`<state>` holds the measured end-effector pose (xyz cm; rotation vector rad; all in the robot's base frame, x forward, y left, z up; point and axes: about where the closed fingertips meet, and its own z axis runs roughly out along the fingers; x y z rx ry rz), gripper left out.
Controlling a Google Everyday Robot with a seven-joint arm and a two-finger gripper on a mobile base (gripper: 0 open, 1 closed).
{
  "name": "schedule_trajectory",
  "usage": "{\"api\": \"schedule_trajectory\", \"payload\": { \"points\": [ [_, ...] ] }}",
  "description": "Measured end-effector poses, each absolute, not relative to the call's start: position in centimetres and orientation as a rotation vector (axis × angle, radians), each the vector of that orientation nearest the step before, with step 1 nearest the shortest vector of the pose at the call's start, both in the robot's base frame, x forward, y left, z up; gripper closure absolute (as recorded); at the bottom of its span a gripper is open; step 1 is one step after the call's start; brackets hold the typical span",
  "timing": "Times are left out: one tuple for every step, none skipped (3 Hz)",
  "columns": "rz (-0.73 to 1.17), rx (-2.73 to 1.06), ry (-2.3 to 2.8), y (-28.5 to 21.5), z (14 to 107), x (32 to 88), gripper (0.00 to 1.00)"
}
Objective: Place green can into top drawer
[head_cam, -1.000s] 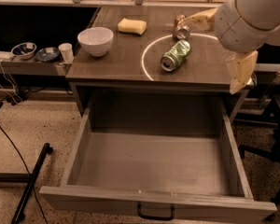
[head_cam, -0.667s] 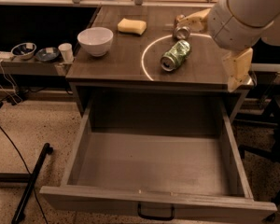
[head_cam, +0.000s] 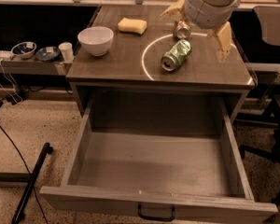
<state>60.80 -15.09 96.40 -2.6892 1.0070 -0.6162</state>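
Camera view: the gripper point(head_cam: 195, 32) hangs over the tabletop point(head_cam: 116, 59) with fingers spread apart, the green can point(head_cam: 176, 55) lying sideways just beside it, seemingly untouched, behind the open top drawer point(head_cam: 154, 203).

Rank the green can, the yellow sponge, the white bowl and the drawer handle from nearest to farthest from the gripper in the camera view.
The gripper hovers over the tabletop, back right.
1. green can, just in front of it.
2. yellow sponge, leftward at the back.
3. white bowl, far left.
4. handle, on the top drawer front, nearest the camera.
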Motion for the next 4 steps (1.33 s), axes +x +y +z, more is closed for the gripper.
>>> {"api": "schedule_trajectory", "payload": {
  "points": [
    [-0.663,-2.783,0.940,-14.6,94.5,65.6,0.00],
    [-0.676,-2.841,0.956,-15.9,91.9,70.0,0.00],
    [-0.671,-2.874,0.969,-17.4,90.0,72.3,0.00],
    [-0.640,-2.901,0.969,-18.1,88.2,73.4,0.00]
  ]
}}
